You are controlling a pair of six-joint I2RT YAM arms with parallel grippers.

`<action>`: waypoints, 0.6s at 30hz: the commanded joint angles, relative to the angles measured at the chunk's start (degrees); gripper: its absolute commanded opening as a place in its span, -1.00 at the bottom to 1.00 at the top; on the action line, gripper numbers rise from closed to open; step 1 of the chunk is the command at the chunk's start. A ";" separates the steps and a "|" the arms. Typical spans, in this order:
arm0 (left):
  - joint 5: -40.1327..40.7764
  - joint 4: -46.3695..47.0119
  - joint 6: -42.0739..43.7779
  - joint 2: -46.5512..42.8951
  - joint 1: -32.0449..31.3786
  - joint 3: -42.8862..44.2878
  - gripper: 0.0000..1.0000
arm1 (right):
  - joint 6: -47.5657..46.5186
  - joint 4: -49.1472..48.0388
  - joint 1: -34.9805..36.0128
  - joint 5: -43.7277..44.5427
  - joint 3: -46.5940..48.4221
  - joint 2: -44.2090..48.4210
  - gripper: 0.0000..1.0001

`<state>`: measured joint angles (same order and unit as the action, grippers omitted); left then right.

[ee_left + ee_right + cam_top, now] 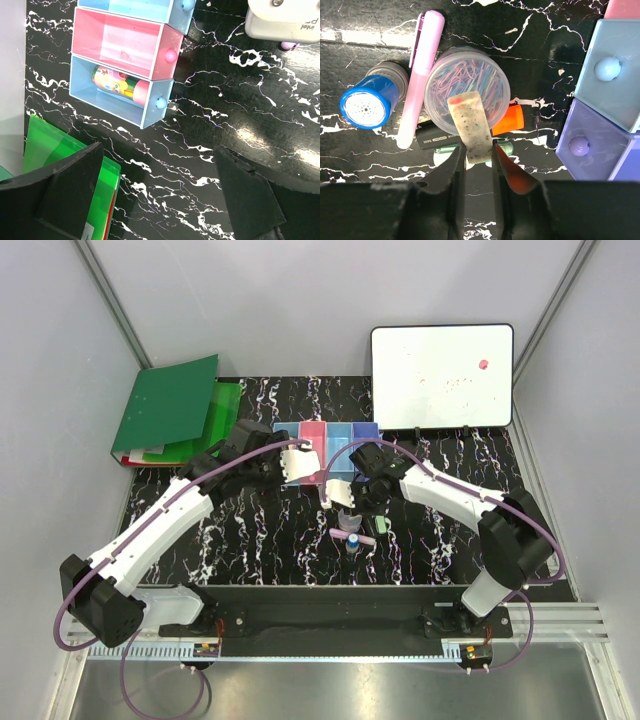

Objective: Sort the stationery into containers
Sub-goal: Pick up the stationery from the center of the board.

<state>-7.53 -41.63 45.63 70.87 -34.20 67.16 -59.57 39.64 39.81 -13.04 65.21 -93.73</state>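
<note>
My right gripper (478, 150) is shut on a dirty pink-and-pale eraser (470, 125) and holds it over a clear round tub of paper clips (447, 80). Around the tub lie a pink marker (422, 75), a blue-capped round piece (367, 102), a black stick with an orange cap (511, 120) and a green pen (506, 148). The violet bin (590, 145) and a light blue bin (612, 70) are to the right. My left gripper (160, 195) is open and empty over bare table, near a light blue bin (85, 95) holding a colourful tube (117, 83) and an empty pink bin (120, 42).
Green binders (170, 405) lie at the back left, with one edge beside my left gripper (55, 150). A whiteboard (442, 362) leans at the back right. The bin row (314, 435) sits mid-table, and both grippers (300, 462) (340, 490) are close together there.
</note>
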 commanded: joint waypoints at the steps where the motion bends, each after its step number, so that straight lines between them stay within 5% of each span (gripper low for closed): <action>1: 0.85 1.99 0.69 -1.79 -0.17 2.81 0.98 | -0.02 -1.32 0.88 -0.50 -0.17 0.57 -0.47; 4: 0.76 2.07 0.34 -1.79 -0.17 2.89 0.97 | -0.28 -1.32 1.14 -0.06 0.00 1.01 -0.30; 8: 0.76 2.08 0.43 -1.70 -0.17 2.98 0.97 | -0.46 -1.32 0.97 0.30 0.27 1.01 -0.32; 13: 0.85 2.25 0.43 -1.53 -0.17 2.89 0.98 | -0.37 -1.23 1.14 0.20 0.36 1.01 -0.73; 18: 1.11 2.25 0.52 -1.53 -0.08 2.89 0.98 | 0.16 -1.05 1.32 0.91 0.97 1.45 -0.88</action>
<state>-7.35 -41.60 45.65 70.87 -34.20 67.18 -59.75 39.64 40.25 -12.84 65.23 -93.56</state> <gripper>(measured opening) 0.987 0.115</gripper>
